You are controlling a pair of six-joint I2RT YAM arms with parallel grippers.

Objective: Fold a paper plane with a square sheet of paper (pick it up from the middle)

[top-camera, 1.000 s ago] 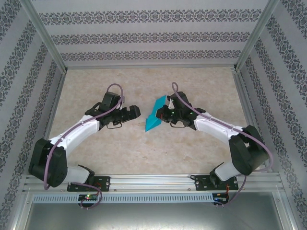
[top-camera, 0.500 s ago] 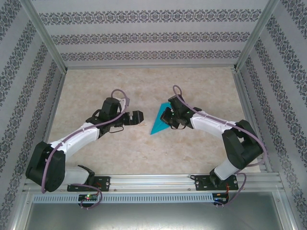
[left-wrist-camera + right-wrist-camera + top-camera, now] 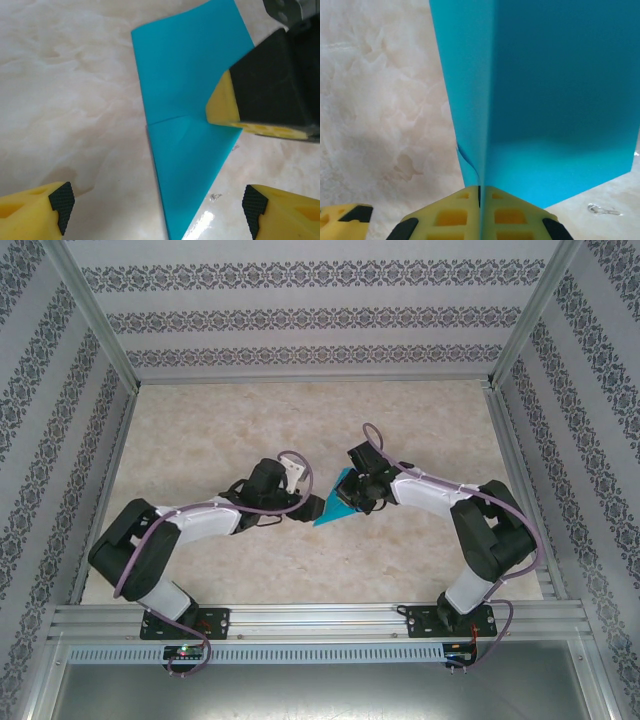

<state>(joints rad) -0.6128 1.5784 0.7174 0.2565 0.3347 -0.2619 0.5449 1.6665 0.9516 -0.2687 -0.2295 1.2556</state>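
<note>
Top external view, near edge first: you had both arm bases bolted to a ribbed aluminium rail (image 3: 320, 618), with a perforated metal strip (image 3: 320, 652) just in front of it. Beyond lay the table (image 3: 200, 420), a smooth beige top veined like marble. In the left wrist view it was glossy enough to throw a glint.

- Arms: white shells and black joints, both bent inward so that the heads met near the table's centre. A mauve cable (image 3: 371, 428) looped over the right wrist.
- Sheet of paper (image 3: 335, 508): plain matte teal, lying between the two heads, already creased and narrowed to a sharp tip pointing toward the near-left.
- Left gripper (image 3: 312, 508): at the tip end. In its wrist view your left gripper (image 3: 157, 205) was spread wide, its yellow fingers with black ribbed pads (image 3: 62, 200) on either side of the tip and touching nothing. The sheet of paper (image 3: 185, 90) showed one crease across its middle.
- Right gripper (image 3: 352, 498): at the broad end. In its wrist view your right gripper (image 3: 481, 200) was pinched tight on the paper's edge, honeycombed yellow fingers pressed together. The sheet of paper (image 3: 545, 100) rose from them along a fold ridge, with the right flap in shadow.

Far side: aluminium uprights (image 3: 90, 315) framed three walls (image 3: 320, 315), papered in pale stripes with dark damask bands.
</note>
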